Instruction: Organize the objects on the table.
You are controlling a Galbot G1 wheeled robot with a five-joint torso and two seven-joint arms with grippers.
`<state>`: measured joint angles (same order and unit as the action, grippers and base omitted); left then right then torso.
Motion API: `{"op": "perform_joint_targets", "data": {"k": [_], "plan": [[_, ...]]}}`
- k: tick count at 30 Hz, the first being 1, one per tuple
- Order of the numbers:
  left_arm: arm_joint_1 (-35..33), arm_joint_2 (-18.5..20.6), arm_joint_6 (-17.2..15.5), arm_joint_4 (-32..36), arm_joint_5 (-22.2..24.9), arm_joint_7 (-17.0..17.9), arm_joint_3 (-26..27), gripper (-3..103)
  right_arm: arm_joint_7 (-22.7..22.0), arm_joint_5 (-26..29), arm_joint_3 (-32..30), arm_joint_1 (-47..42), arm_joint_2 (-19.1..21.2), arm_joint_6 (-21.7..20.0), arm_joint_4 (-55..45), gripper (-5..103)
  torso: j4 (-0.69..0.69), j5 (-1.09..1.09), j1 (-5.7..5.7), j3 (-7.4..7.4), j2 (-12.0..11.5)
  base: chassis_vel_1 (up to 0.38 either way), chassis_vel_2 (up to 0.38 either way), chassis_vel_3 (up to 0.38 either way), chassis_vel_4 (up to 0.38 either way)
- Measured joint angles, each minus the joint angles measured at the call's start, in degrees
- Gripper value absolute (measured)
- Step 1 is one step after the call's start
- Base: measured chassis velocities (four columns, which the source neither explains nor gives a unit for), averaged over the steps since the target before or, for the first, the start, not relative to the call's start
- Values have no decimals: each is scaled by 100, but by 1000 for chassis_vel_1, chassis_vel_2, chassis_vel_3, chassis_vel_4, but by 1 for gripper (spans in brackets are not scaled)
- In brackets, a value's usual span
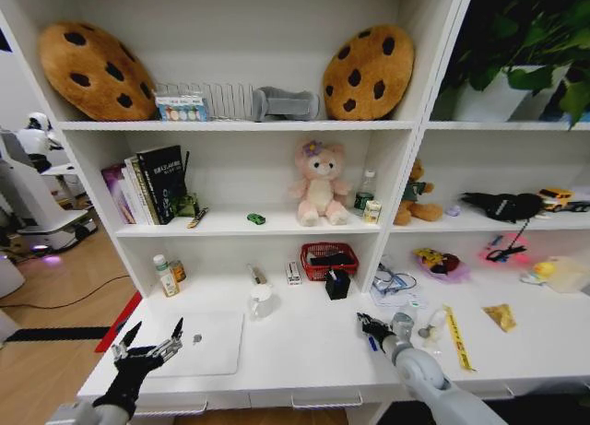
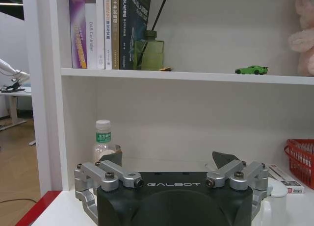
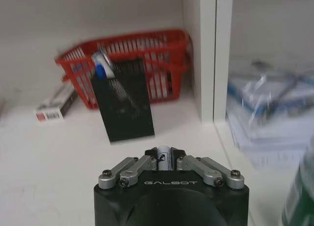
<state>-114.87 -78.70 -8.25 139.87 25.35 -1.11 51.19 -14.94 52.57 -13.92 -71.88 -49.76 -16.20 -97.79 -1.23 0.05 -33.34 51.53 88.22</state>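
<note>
Since I steer remotely, target: black mesh pen holder (image 3: 122, 101) straight ahead of right claw (image 3: 165, 158).
Right claw: clenched on white-blue pen (image 3: 163, 156), axis pointing forward.
Left claw (image 1: 149, 344): released, beside thin silver-white laptop (image 1: 207, 342).

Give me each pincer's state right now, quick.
Left pincer: open, holding nothing, over the table's left end beside the laptop.
Right pincer: shut on a blue pen, facing the black pen holder.
</note>
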Motion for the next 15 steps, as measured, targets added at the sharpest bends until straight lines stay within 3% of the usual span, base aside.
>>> {"op": "perform_joint_targets", "data": {"k": [4, 11, 13, 15], "plan": [[0, 0, -1, 0, 0, 0, 0, 100, 366, -780, -294, 122, 79, 400, -472, 13, -1, -1, -2, 1, -1, 0, 0, 0, 0], [0, 0, 0, 0, 0, 0, 0, 100, 797, -987, -196, 699, 72, 1007, -534, 13, 0, -4, -1, -1, 0, 0, 0, 0, 0], [0, 0, 0, 0, 0, 0, 0, 100, 1166, -1374, -4, 1209, -34, 1453, -133, 13, 1, -4, -1, -1, 0, 0, 0, 0, 0], [0, 0, 0, 0, 0, 0, 0, 100, 1271, -1606, 42, 1375, -78, 1630, 69, 13, 1, -5, -1, -1, 0, 0, 0, 0, 0]]}}
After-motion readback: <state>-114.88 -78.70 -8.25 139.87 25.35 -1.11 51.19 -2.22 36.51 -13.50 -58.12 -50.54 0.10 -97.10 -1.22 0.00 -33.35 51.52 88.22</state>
